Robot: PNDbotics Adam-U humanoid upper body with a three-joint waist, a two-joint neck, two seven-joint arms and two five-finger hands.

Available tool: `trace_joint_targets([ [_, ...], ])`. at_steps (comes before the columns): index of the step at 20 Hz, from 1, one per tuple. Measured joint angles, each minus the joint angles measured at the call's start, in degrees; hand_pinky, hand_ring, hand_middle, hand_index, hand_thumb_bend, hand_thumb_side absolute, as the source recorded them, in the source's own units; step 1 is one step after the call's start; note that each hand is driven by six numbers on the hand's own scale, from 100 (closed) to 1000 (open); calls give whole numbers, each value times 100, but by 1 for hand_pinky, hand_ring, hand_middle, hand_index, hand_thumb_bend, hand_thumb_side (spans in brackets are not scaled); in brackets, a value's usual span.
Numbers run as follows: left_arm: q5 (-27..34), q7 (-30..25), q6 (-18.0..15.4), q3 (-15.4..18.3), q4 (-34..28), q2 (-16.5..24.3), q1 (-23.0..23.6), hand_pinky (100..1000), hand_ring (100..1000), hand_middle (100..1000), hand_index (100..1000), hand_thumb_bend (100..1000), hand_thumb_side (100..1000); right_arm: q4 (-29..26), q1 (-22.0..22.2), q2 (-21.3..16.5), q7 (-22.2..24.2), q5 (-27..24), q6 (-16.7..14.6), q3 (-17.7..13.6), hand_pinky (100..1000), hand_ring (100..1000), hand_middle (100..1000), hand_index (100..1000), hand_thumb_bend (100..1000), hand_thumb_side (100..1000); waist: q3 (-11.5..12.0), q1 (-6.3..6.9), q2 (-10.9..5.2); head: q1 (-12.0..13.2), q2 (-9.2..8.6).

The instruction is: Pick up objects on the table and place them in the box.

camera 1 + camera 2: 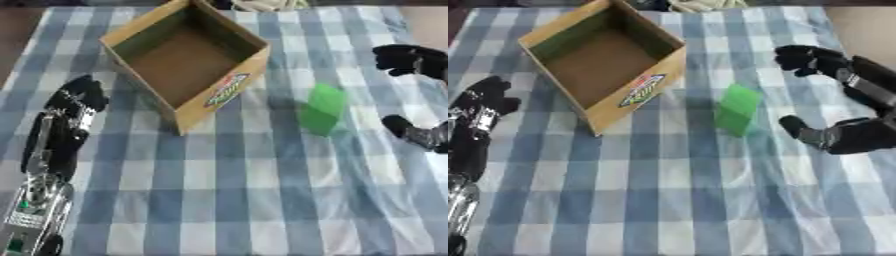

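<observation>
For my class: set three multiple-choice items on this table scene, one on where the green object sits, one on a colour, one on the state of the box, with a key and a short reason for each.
1. Where is the green block?
A. inside the box
B. on the cloth to the right of the box
C. in the left hand

2. What colours is the tablecloth?
A. red and yellow stripes
B. plain green
C. blue and white checks

3. What state is the cardboard box in?
A. open at the top with nothing visible inside
B. closed with flaps down
C. open and full of objects

Key:
1 B: the block stands on the cloth between the box and the right hand.
2 C: blue and white squares cover the whole table.
3 A: the bare brown floor of the box shows.
</observation>
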Motion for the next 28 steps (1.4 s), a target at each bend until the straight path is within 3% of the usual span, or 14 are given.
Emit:
trace_joint_targets([
  [6, 0, -74, -1, -33, 1, 1, 0, 806, 697, 754, 839, 507, 566, 301, -346, -681, 481, -58, -76, 260, 899, 944, 1000, 1000, 357, 489, 64, 1, -21, -33, 0],
  [12, 0, -122, -5, -36, 2, 1, 0, 806, 698, 755, 839, 509, 566, 619, -654, -789, 826, 54, -158, 421, 906, 949, 1000, 1000, 471, 543, 94, -3, -26, -46, 0],
  [17, 0, -147, -10, -55, 3, 1, 0, 806, 698, 755, 840, 509, 567, 927, -899, -789, 912, 197, -241, 490, 909, 949, 1000, 1000, 593, 653, 118, -11, -51, -51, 0],
  [28, 0, -210, -6, -70, 5, 2, 5, 807, 700, 756, 840, 508, 570, 1510, -1379, -705, 957, 486, -383, 618, 902, 943, 1000, 1000, 548, 621, 142, -14, -55, -89, 4],
])
